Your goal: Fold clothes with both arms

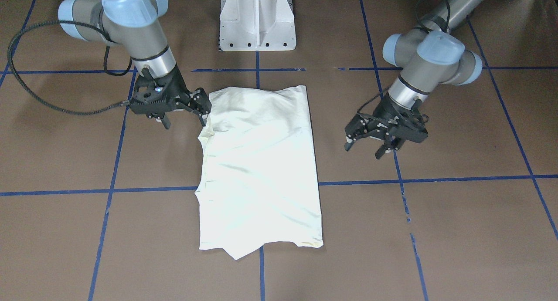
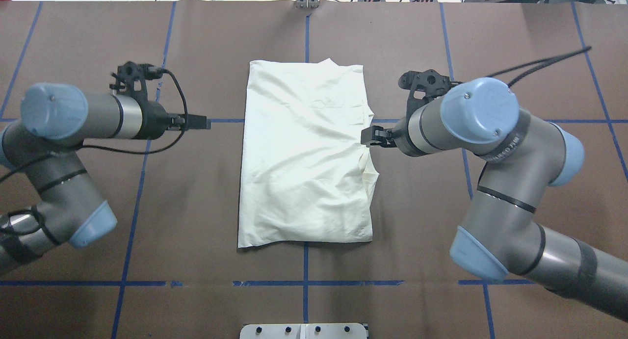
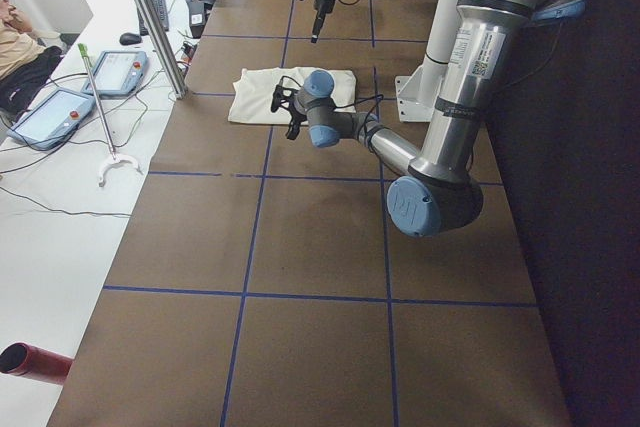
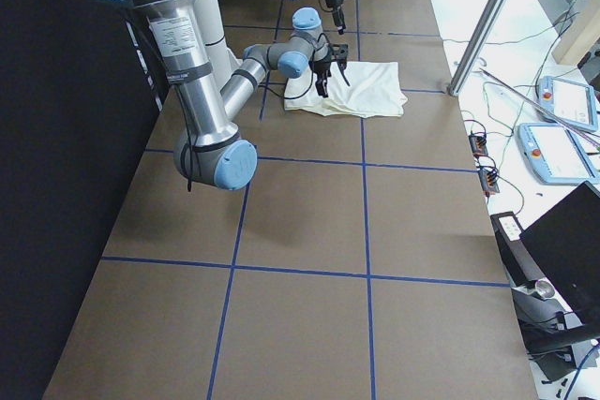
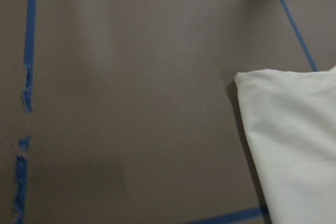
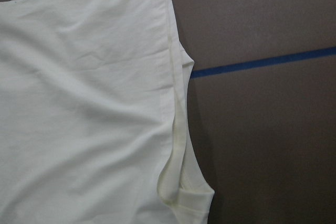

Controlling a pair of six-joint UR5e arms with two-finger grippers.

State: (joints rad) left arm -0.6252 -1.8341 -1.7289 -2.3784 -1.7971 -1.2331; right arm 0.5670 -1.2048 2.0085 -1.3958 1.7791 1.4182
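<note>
T-shirt [image 2: 304,152] folded, plain cream side up, flat at table [image 2: 196,206] centre | right gripper [image 2: 367,136] at its 3 o'clock edge in the overhead view, above the cloth, jaws open | left gripper [image 1: 363,152] at its 9 o'clock, well apart from cloth, jaws apart

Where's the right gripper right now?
In the overhead view, the right gripper is right of centre, at the right edge of the T-shirt, midway along.
</note>
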